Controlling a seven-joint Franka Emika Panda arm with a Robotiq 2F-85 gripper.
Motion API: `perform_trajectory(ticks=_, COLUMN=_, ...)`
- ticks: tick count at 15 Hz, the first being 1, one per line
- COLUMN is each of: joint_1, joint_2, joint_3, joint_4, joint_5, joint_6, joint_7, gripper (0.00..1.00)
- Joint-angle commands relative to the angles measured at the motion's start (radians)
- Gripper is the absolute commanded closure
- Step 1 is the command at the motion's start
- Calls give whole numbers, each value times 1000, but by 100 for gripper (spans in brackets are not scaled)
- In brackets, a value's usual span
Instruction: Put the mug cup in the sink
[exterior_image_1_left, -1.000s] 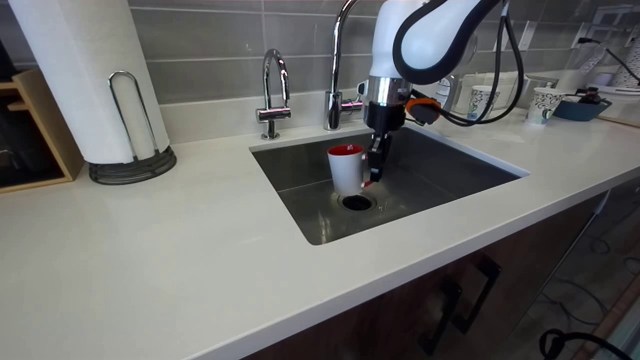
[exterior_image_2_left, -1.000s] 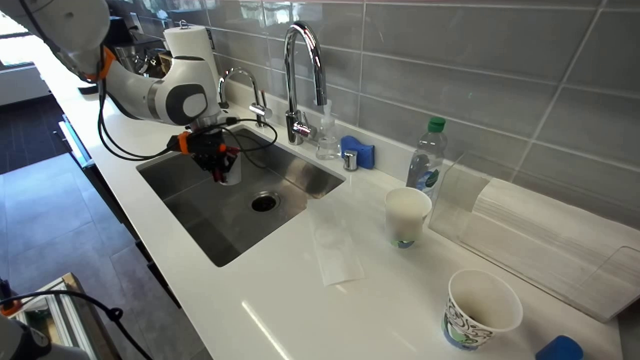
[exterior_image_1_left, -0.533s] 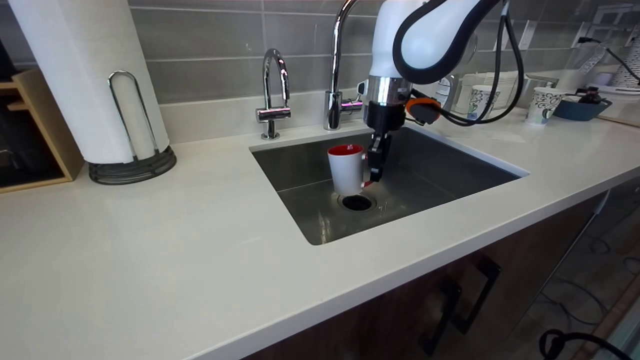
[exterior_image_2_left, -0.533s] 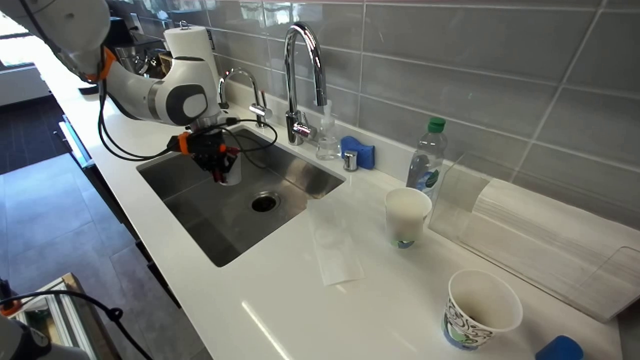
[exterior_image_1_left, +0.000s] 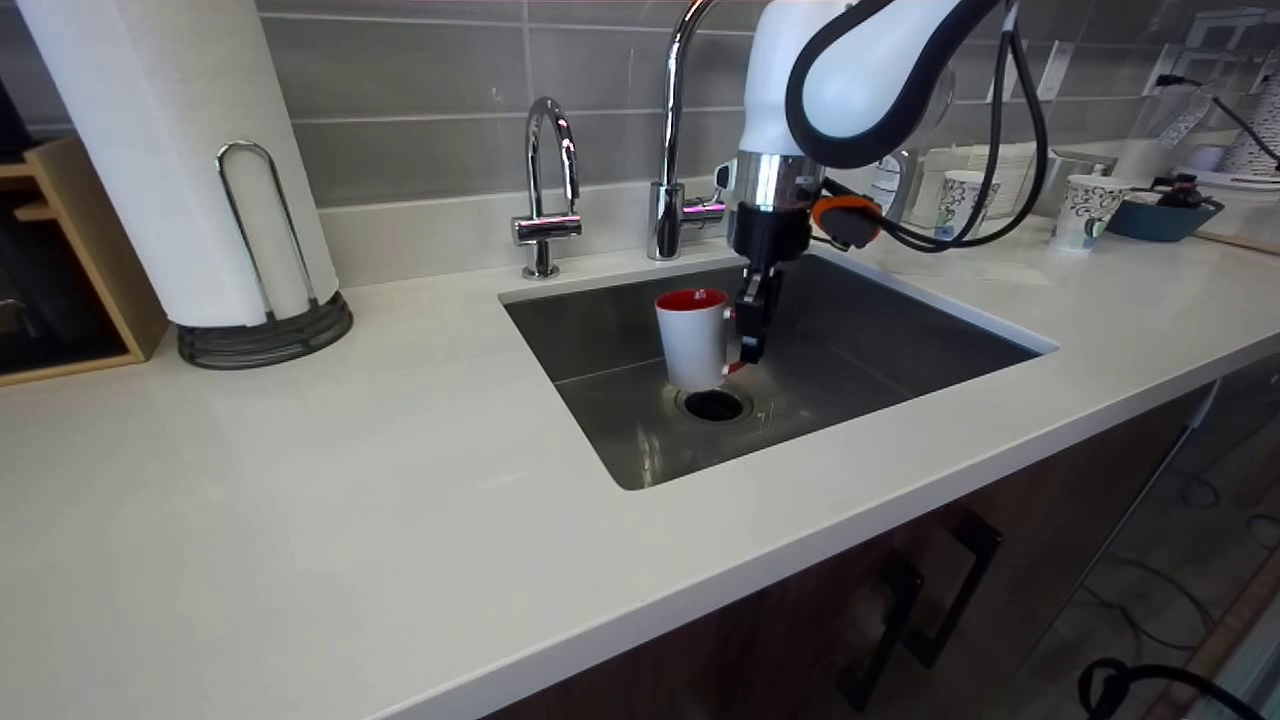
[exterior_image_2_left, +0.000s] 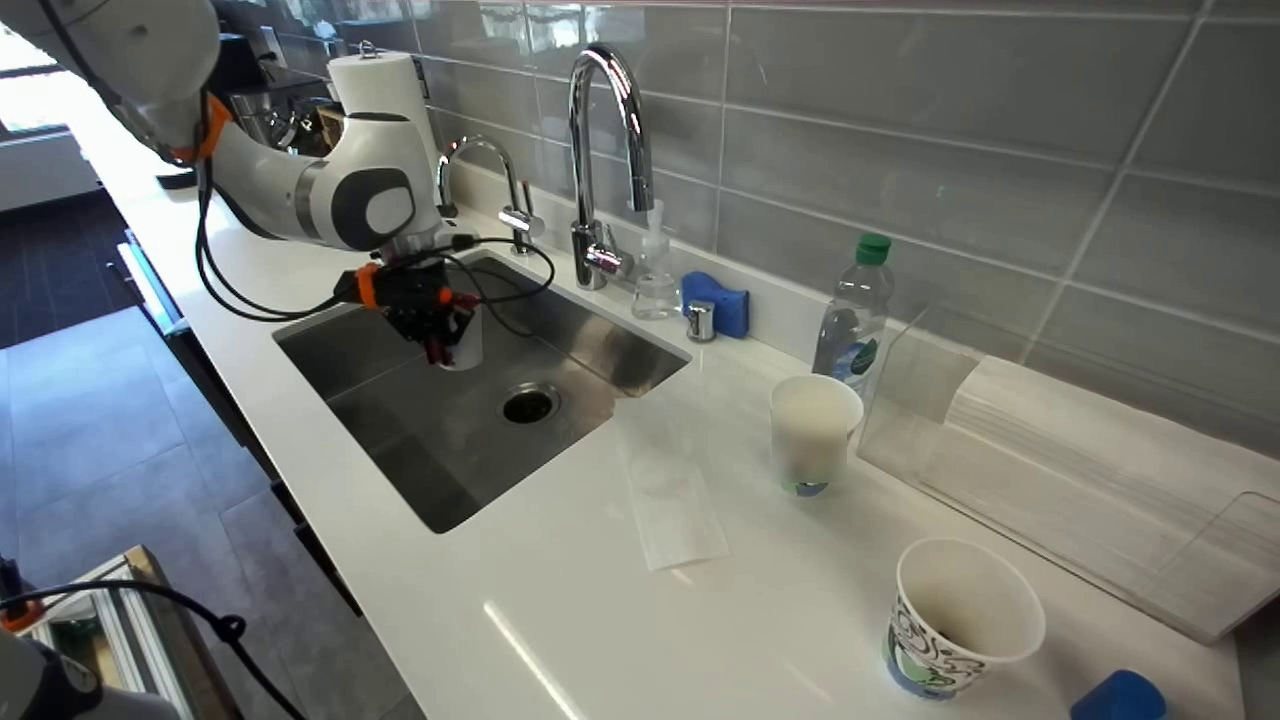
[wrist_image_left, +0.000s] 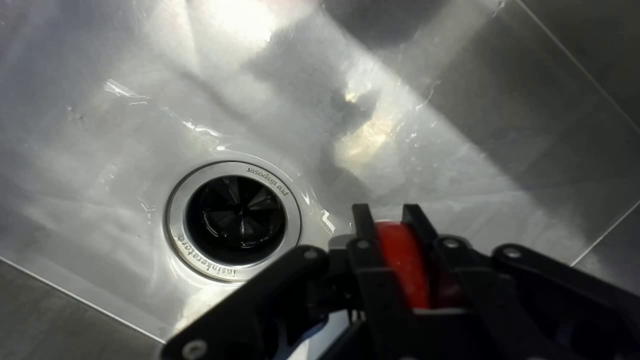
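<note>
The mug cup (exterior_image_1_left: 692, 348) is white with a red inside and a red handle. It is upright within the outline of the steel sink (exterior_image_1_left: 860, 370) and appears raised above the basin floor, near the drain. In an exterior view my gripper (exterior_image_2_left: 437, 350) partly hides the mug cup (exterior_image_2_left: 468, 346), and the sink (exterior_image_2_left: 420, 440) lies below. My gripper (exterior_image_1_left: 748, 352) points down beside the mug at its handle. In the wrist view the gripper (wrist_image_left: 387, 214) has the red handle of the mug cup (wrist_image_left: 402, 260) between its fingers, and the mug's body is mostly hidden.
A round drain (wrist_image_left: 235, 220) is in the sink floor. A tall faucet (exterior_image_2_left: 612, 160) and a small faucet (exterior_image_1_left: 545, 190) stand behind the basin. A paper-towel roll (exterior_image_1_left: 180, 160), a soap bottle (exterior_image_2_left: 855, 310) and paper cups (exterior_image_2_left: 960, 620) stand on the white counter (exterior_image_1_left: 350, 480).
</note>
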Motion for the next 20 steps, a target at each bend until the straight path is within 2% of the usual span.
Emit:
perform_trajectory(ticks=1, joint_1=2, joint_2=0, joint_3=-2, joint_4=1, joint_5=2, joint_6=-3, joint_7=-1, gripper=95)
perform_trajectory(ticks=6, joint_1=38, joint_2=95, joint_3=-9, joint_4=126, joint_5=-38, joint_6=-17, joint_7=14, gripper=95)
perform_trajectory(ticks=9, joint_1=42, joint_2=168, joint_3=5, joint_4=203, joint_5=-35, joint_6=-1, joint_7=-25, gripper=95)
perform_trajectory(ticks=13, joint_1=58, joint_2=262, joint_3=-18, joint_4=274, joint_5=-74, joint_6=64, joint_7=-39, gripper=95)
perform_trajectory(ticks=20, joint_1=53, joint_2=418, joint_3=6, joint_4=432, joint_5=-113, joint_6=164, joint_7=-113, gripper=95)
